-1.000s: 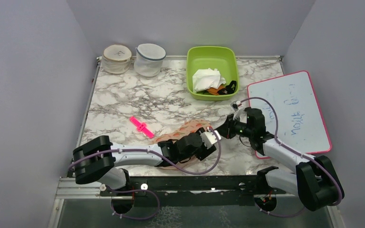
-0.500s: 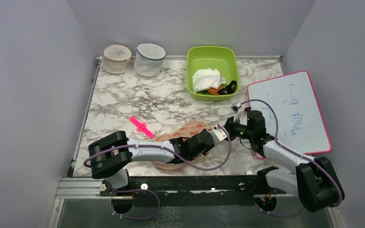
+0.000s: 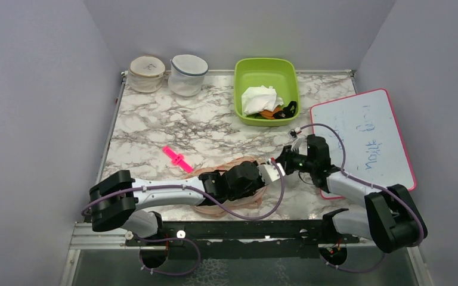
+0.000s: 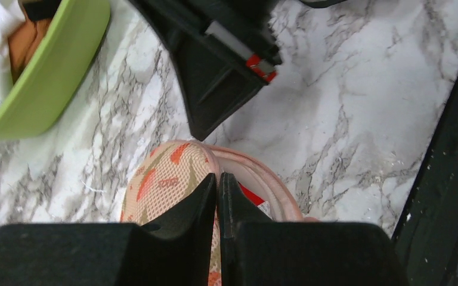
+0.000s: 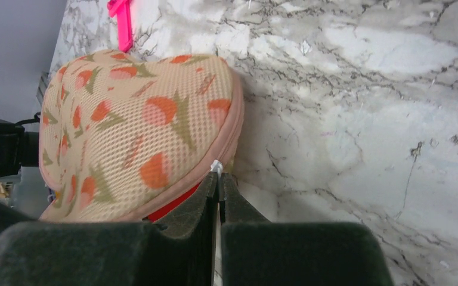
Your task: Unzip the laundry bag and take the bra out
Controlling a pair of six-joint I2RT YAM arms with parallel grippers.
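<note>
Unzipping peach bra-shaped mesh laundry bag (image 5: 131,131), lying near-centre on marble worktop (image 5: 364,89) | left pincer (image 4: 217,179) pressed together on its pink edging (image 4: 262,176), right pincer (image 5: 219,176) apparently pinching small white zip tab (image 5: 216,165) | red bra (image 5: 170,207) peeks inside | I'd anchor left, draw tab slowly along seam

**Nothing legible on your table (image 3: 214,128)**
Blue scrawl on the whiteboard (image 3: 362,138) at your right edge and tiny print on the laundry bag (image 5: 137,131) both defy reading.
</note>
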